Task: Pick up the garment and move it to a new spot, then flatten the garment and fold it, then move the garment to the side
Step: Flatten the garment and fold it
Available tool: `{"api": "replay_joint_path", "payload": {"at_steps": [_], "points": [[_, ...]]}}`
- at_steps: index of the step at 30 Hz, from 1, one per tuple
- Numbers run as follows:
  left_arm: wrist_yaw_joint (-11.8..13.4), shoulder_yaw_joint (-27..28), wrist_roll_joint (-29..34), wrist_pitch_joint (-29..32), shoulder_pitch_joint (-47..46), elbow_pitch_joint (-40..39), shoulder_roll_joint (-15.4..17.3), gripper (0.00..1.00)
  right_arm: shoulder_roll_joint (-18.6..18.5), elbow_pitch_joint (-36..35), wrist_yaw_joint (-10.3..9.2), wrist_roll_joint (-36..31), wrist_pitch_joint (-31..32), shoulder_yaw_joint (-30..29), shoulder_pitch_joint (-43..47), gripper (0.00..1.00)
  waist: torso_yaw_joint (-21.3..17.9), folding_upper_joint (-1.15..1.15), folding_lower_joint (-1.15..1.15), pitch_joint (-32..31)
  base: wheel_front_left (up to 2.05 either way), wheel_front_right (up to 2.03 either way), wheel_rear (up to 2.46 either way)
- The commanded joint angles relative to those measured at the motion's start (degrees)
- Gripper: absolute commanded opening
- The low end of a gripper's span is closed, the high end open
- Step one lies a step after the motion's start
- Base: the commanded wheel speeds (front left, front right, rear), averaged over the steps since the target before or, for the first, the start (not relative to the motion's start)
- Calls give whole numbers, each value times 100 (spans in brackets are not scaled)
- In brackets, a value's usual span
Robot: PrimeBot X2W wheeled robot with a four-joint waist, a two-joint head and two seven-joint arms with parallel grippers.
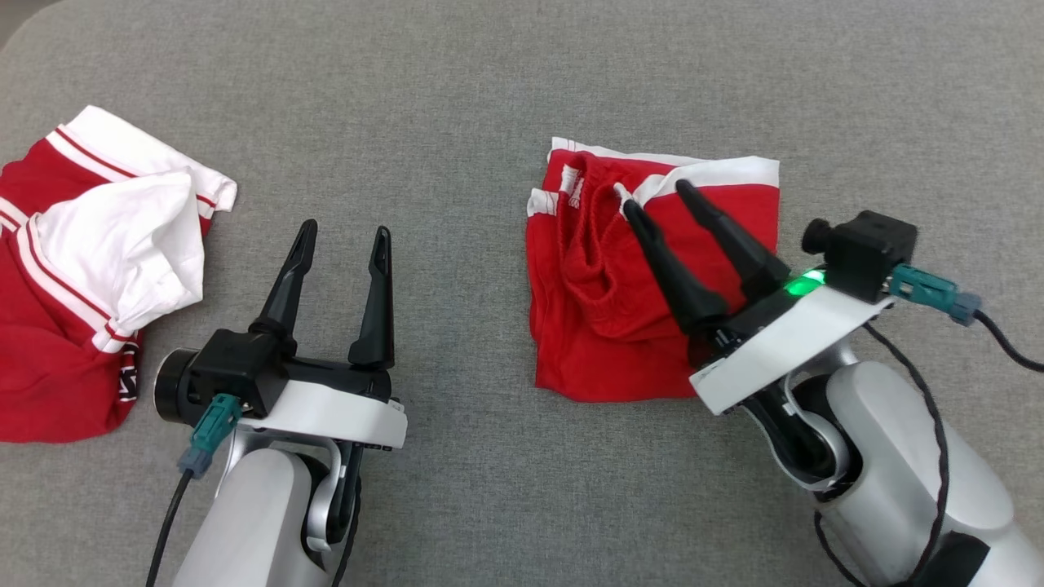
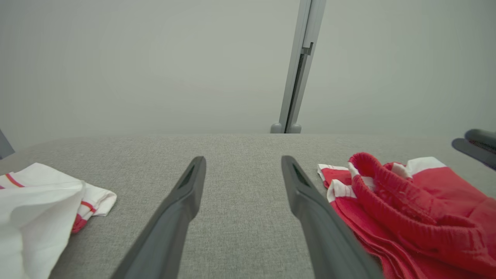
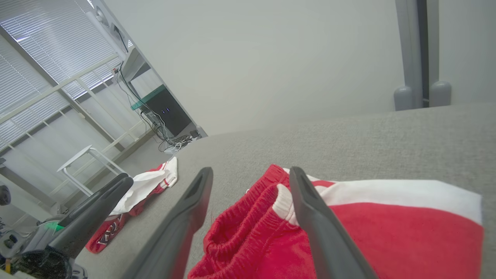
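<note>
Far left you've got a crumpled red-and-white shirt, not the piece in play as I read it. Left gripper hovers over bare worktop between the two garments, jaws wide, nothing in them, fingers pointing away from the robot. The red shorts lie folded right of centre, well apart from the left gripper and directly under the right one, so the right arm is your nearer arm. The waistband ridge runs near-to-far down the bundle's left half. Right gripper is angled up-left across the shorts, tips by the far white trim, jaws apart and holding nothing; can't tell if the tips touch cloth. Fold looks done; the move aside is left.
</note>
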Motion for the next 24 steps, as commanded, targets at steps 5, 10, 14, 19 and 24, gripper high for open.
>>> {"api": "replay_joint_path", "payload": {"at_steps": [5, 10, 14, 19, 24], "points": [[-12, 92, 52, 1, -42, 14, 33, 100, -289, -115, 2, -667, -882, -529, 235, 100, -163, 0, 0, -104, 0, 0, 0], [16, 202, 24, 0, 80, 15, 105, 100, -363, -328, 1, -1116, -1174, -1402, 720, 100, -329, 0, 0, -219, 0, 0, 0], [48, 268, 18, 0, 135, 5, 189, 100, -370, -535, 1, -1453, -1136, -2115, 1213, 100, -440, 0, 0, -321, 0, 0, 0], [86, 319, 6, 4, 296, -16, 278, 100, -301, -909, 2, -1891, -986, -2728, 1812, 100, -552, 0, 0, -479, 0, 0, 0], [115, 328, -6, 35, 456, -75, 352, 100, -183, -1298, 1, -2247, -728, -3005, 2273, 100, -612, 0, 0, -594, 0, 0, 0]]}}
